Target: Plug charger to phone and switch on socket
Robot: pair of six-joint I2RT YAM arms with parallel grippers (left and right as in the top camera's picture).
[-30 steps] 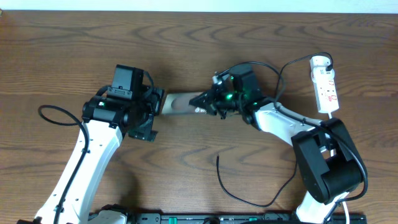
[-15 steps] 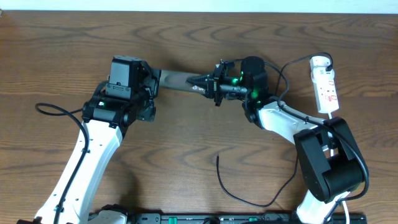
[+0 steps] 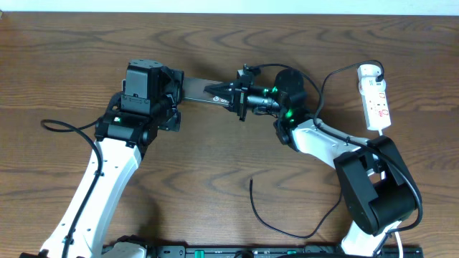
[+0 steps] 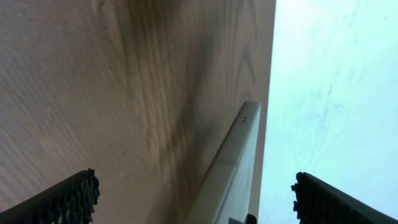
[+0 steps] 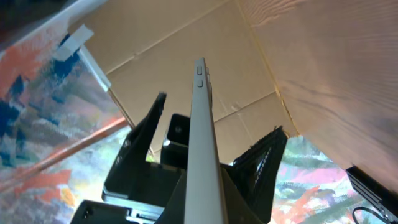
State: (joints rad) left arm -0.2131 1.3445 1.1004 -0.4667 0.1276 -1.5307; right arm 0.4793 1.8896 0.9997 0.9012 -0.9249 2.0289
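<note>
The grey phone [image 3: 197,89] hangs above the table near its far edge, tilted on its long edge. My right gripper [image 3: 217,92] is shut on its right end. In the right wrist view the phone [image 5: 202,124] runs edge-on out of the shut gripper [image 5: 204,198]. My left gripper [image 3: 177,97] stands open around the phone's left end; in the left wrist view the phone [image 4: 239,158] lies between the wide fingers [image 4: 68,199] without touching them. The charger [image 3: 253,201] lies loose on the table at the front. The white socket [image 3: 375,97] lies at the far right.
The wooden table [image 3: 215,158] ends at a pale wall strip along the far edge, close behind both grippers. A black cable loops from the socket's top end toward my right arm [image 3: 326,140]. My left arm [image 3: 107,172] crosses the left half.
Both grippers have moved toward the far edge and a little left, the right one carrying the phone. The phone's left end now sits between the left gripper's open fingers.
</note>
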